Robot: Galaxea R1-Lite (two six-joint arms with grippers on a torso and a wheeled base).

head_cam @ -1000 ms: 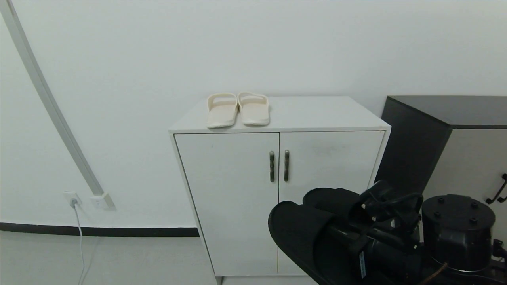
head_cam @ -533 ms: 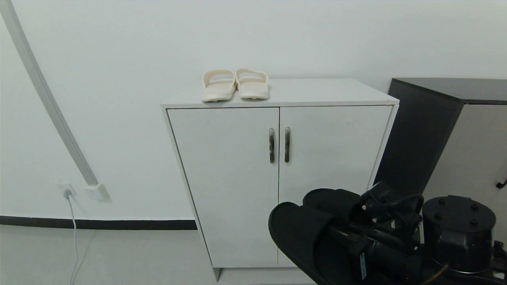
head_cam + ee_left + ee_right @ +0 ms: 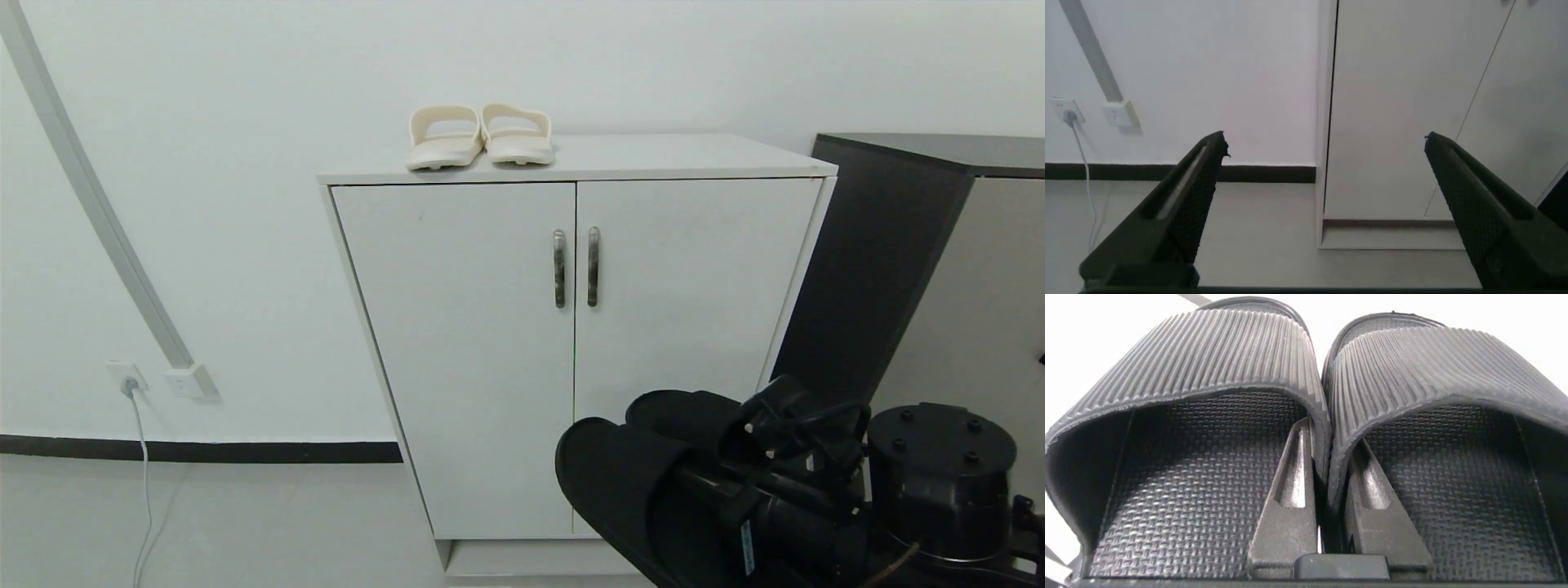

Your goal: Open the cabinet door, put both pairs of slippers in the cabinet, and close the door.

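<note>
**Item 1: pair of black ribbed rubber slippers** (image 3: 637, 474) (image 3: 1208, 376). Held side by side in front of the lower half of the cabinet's right door, apart from it and off the floor. The toes point away from the right arm.

**Item 2: right gripper** (image 3: 1327, 449). Clenched on the black pair. One finger (image 3: 1290, 506) sits inside each slipper under its strap, and the two neighbouring inner strap walls are pinched between the fingers.

**Item 3: pair of cream open-toe foam slippers** (image 3: 480, 136). They lie on the cabinet's top towards its left end, near the front edge, with the two slippers touching each other — well apart from both grippers.

**Item 4: white two-door laminate cabinet** (image 3: 694, 155) (image 3: 1396, 106). It stands against the wall. The left door (image 3: 465, 351) and right door (image 3: 686, 310) are both closed. Two dark metal bar handles (image 3: 559, 268) (image 3: 593, 266) stand upright on either side of the centre seam.

**Item 5: left gripper** (image 3: 1324, 139). Released — its black textured fingers (image 3: 1184, 204) are spread wide with nothing between them. It is low and faces the cabinet's lower left corner without touching it.

**Surroundings.** A white wall socket (image 3: 125, 377) has a pale cable (image 3: 143, 490) hanging to the floor. A slanting grey conduit strip (image 3: 90, 204) runs down the wall. A black skirting band (image 3: 204, 451) runs along the wall's foot. A dark cabinet (image 3: 873, 269) stands just beside the white one, on its right.
</note>
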